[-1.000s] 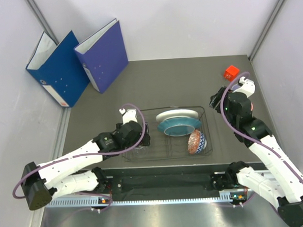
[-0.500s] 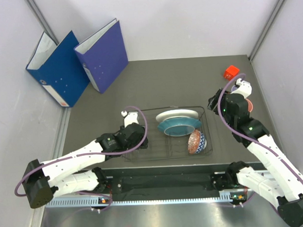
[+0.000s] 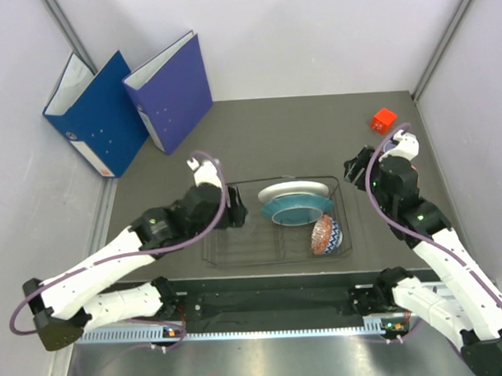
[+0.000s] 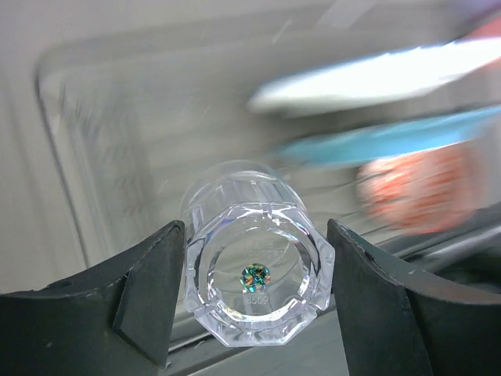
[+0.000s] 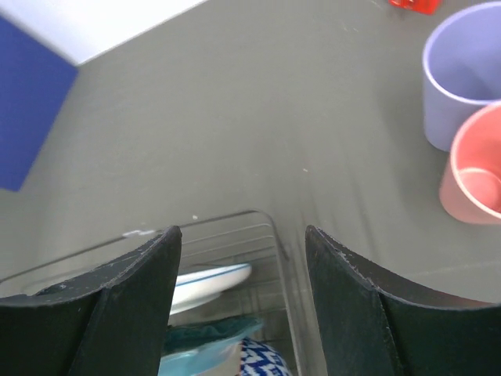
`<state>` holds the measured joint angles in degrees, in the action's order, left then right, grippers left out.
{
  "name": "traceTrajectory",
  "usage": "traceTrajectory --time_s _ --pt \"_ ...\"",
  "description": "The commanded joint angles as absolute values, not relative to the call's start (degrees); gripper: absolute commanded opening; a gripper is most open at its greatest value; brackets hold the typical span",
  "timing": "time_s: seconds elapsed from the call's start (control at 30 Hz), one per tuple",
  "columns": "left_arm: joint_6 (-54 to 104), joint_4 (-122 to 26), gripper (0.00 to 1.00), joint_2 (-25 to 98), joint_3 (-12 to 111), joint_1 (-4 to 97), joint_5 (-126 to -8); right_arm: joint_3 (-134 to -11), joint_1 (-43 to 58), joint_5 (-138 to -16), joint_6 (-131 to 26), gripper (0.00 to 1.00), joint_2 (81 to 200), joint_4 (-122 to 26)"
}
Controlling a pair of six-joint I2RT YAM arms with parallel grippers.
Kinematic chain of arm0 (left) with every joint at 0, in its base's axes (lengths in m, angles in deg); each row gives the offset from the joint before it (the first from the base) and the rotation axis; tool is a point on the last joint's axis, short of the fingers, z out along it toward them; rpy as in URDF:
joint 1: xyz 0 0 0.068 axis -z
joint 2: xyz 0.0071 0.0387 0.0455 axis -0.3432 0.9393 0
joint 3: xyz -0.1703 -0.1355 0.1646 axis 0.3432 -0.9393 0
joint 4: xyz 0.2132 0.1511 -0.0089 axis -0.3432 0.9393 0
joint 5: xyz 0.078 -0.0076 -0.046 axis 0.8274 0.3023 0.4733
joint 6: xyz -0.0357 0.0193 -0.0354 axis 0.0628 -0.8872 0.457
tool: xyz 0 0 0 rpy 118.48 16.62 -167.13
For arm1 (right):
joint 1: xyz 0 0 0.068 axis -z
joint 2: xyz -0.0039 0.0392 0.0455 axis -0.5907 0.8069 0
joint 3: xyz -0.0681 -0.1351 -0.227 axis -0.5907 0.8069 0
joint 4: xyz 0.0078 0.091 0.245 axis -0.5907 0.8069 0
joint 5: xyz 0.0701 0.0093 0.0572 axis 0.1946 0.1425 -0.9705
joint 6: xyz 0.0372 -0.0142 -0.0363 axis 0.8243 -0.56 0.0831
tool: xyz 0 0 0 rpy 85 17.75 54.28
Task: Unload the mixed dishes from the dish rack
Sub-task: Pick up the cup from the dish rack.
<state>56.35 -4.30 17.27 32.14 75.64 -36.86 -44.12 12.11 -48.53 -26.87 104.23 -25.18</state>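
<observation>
My left gripper (image 4: 254, 227) is shut on the clear glass (image 4: 252, 276), seen base-on between the fingers, held above the left end of the dish rack (image 3: 237, 256). In the top view the left gripper (image 3: 235, 212) is at the rack's far left. The rack holds a white plate (image 3: 294, 190), a teal plate (image 3: 297, 209) and a red-patterned bowl (image 3: 324, 235). My right gripper (image 5: 241, 235) is open and empty over the rack's far right corner (image 5: 266, 223). A lavender cup (image 5: 462, 86) and a salmon-pink cup (image 5: 473, 176) stand on the table to its right.
Two blue binders (image 3: 128, 101) stand at the far left. A small red block (image 3: 384, 120) sits at the far right. Grey walls close in the table on three sides.
My left gripper has risen and moved toward the far side of the rack's left end with the glass in it. The right gripper has shifted only slightly.
</observation>
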Motion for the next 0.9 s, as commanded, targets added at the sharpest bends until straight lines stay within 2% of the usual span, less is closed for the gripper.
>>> traceTrajectory --time_s 0.0,0.17,0.2,0.23,0.37,0.47,0.5,0.57,0.87 --pt "51.2 -6.7 0.0 13.7 43.8 75.9 -37.8 -48.3 12.2 -53.6 -29.0 0.65 102.3 -30.5" --pt "49.1 -25.2 0.0 10.6 41.1 75.5 -44.0 -42.3 12.2 -60.0 -26.8 0.64 96.4 -42.8" --pt "49.0 -28.5 0.0 10.9 40.7 74.7 -47.0 -41.6 12.2 -61.7 -26.3 0.64 94.6 -44.4" --pt "48.8 -32.7 0.0 11.6 40.2 74.4 -54.8 -41.5 12.3 -63.9 -27.0 0.66 94.1 -45.3" --pt "50.6 -44.4 0.0 16.4 40.7 72.9 -66.7 -42.2 12.3 -74.2 -25.7 0.72 94.9 -48.1" --pt "60.6 -57.2 0.0 21.4 39.1 64.9 -82.6 -41.2 12.6 -78.9 -22.8 0.74 95.2 -53.1" --pt "64.5 -66.6 0.0 23.5 37.8 60.1 -85.4 -41.0 12.6 -79.6 -21.5 0.74 95.2 -53.8" --pt "72.4 -74.3 0.0 25.7 35.1 56.7 -89.1 -40.7 12.6 -80.7 -21.0 0.74 94.9 -55.5" --pt "77.9 -87.2 0.0 36.8 36.0 53.5 -91.4 -38.8 12.6 -86.5 -18.5 0.71 97.5 -61.1"
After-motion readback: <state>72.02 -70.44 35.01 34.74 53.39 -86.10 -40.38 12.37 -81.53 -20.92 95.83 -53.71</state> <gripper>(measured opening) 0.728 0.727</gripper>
